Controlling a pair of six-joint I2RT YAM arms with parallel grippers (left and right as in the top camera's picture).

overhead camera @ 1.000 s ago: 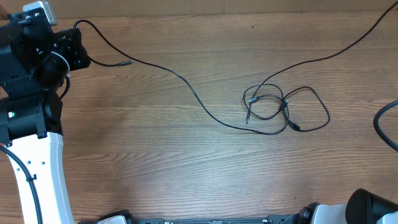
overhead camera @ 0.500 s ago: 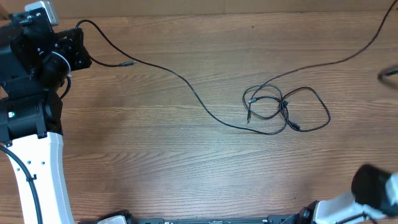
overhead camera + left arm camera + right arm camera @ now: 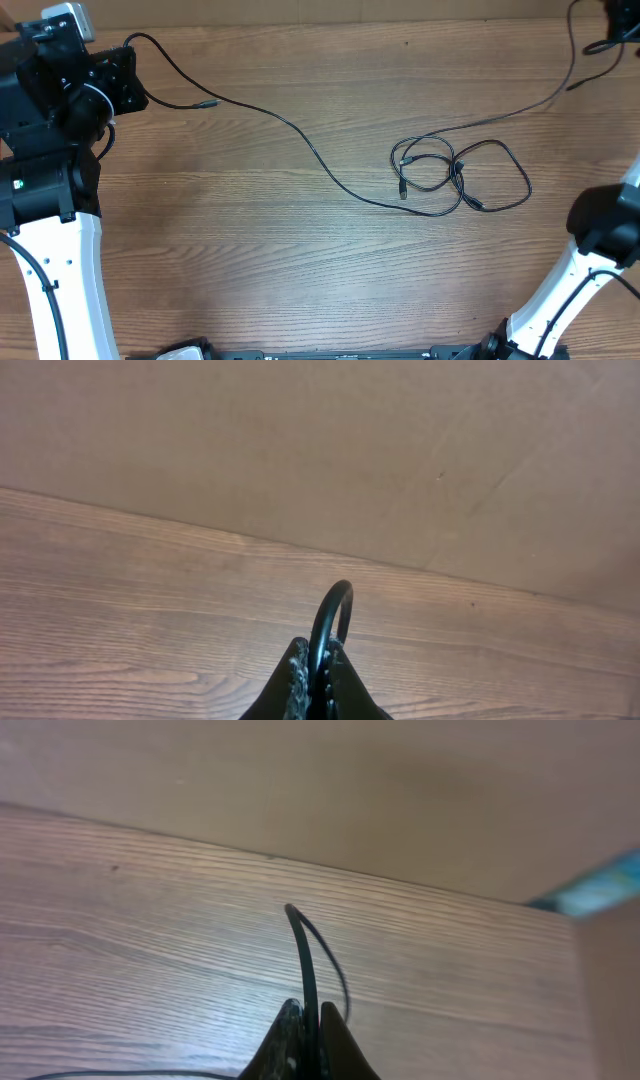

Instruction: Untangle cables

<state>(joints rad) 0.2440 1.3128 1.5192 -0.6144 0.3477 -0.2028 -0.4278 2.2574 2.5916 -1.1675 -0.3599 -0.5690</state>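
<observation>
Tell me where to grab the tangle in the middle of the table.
Probably the wide loop on its right side, from straight above: that strand lies flat and alone on the table, clear of the crossings in the tangle.

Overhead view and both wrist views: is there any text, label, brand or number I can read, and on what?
No readable text in any view.
Small green mark on the left arm: too small to read.
Wrist views: only cables, bare table and plain wall; no lettering.
</observation>
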